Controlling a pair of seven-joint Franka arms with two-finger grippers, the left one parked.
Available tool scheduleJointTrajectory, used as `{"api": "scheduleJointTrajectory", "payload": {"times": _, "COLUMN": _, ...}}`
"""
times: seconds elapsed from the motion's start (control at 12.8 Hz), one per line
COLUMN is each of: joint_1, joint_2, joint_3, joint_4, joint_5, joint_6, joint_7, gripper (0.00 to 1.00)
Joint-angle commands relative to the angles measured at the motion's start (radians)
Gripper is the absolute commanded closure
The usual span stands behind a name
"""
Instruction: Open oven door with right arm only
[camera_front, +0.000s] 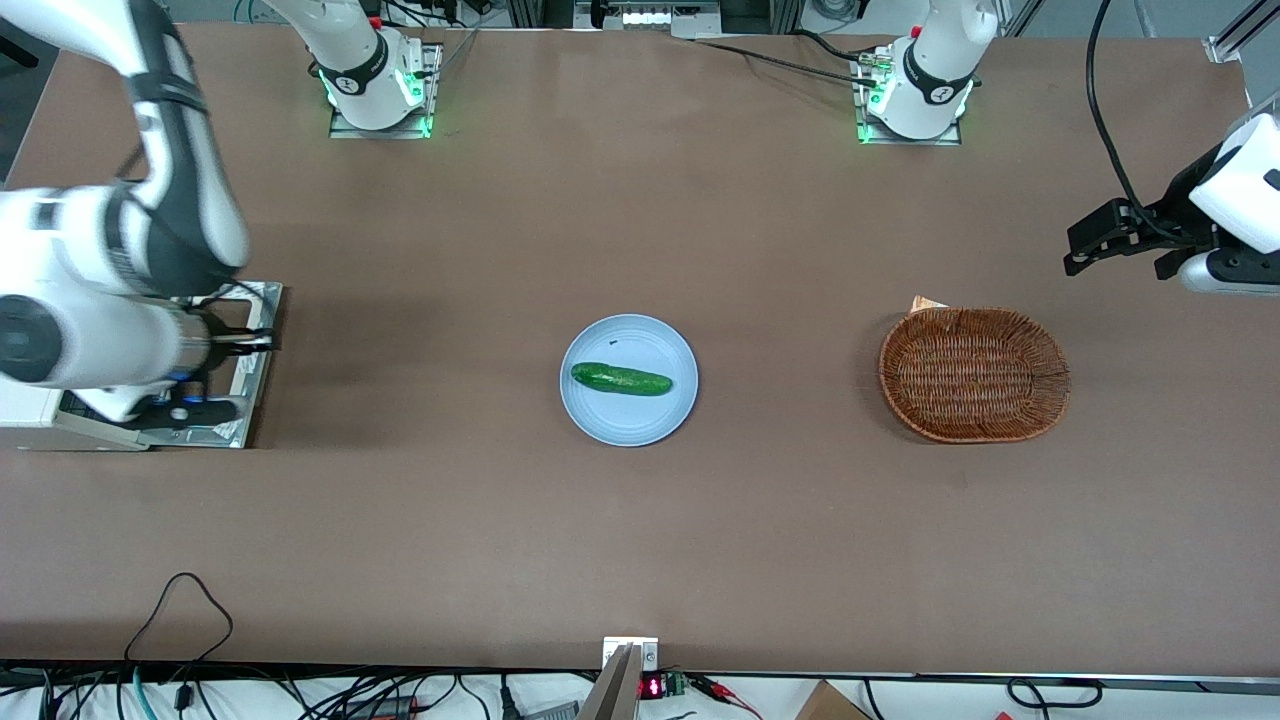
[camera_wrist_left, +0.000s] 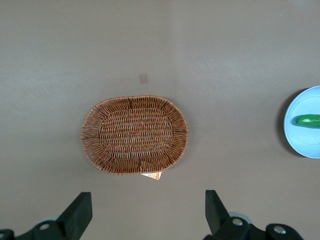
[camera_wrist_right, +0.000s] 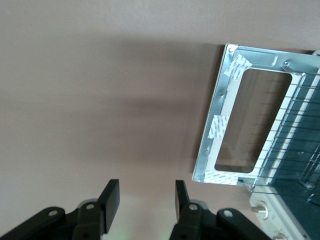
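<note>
1. We see the door (camera_wrist_right: 245, 115) folded down flat at the working arm's end of the table (camera_front: 640, 540), its shiny inner side up.
2. The gripper (camera_wrist_right: 144, 199) hangs over bare table just beside the door — fingers (camera_wrist_right: 111, 197) apart with a narrow gap, holding nothing.
3. The right arm (camera_front: 90, 290) reaches over the oven there.
4. Mid-table, a cucumber (camera_front: 621, 379) lies on a blue plate (camera_front: 628, 420); a basket (camera_front: 973, 374) sits toward the parked arm's end.
</note>
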Motion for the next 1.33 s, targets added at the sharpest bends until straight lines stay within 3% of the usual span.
{"api": "scheduleJointTrajectory", "payload": {"times": 0.0, "joint_1": -0.035, "joint_2": -0.064, "joint_3": 0.008, "joint_4": 0.042, "joint_5": 0.049, "joint_6": -0.056, "joint_7": -0.028, "gripper": 0.32}}
{"api": "scheduleJointTrajectory", "payload": {"times": 0.16, "joint_1": -0.039, "joint_2": -0.13, "joint_3": 0.008, "joint_4": 0.039, "joint_5": 0.049, "joint_6": -0.074, "joint_7": -0.03, "gripper": 0.14}}
{"api": "scheduleJointTrajectory", "payload": {"times": 0.31, "joint_1": -0.039, "joint_2": -0.18, "joint_3": 0.008, "joint_4": 0.036, "joint_5": 0.049, "joint_6": -0.091, "joint_7": -0.03, "gripper": 0.01}}
{"api": "scheduleJointTrajectory", "payload": {"times": 0.63, "joint_1": -0.037, "joint_2": -0.297, "joint_3": 0.01, "joint_4": -0.013, "joint_5": 0.05, "joint_6": -0.088, "joint_7": -0.03, "gripper": 0.01}}
{"api": "scheduleJointTrajectory", "payload": {"times": 0.86, "joint_1": -0.019, "joint_2": -0.479, "joint_3": 0.001, "joint_4": -0.26, "joint_5": 0.062, "joint_6": 0.074, "joint_7": -0.014, "gripper": 0.01}}
{"api": "scheduleJointTrajectory", "payload": {"times": 1.25, "joint_1": 0.06, "joint_2": -0.457, "joint_3": -0.033, "joint_4": -0.249, "joint_5": 0.059, "joint_6": 0.114, "joint_7": 0.001, "gripper": 0.0}}
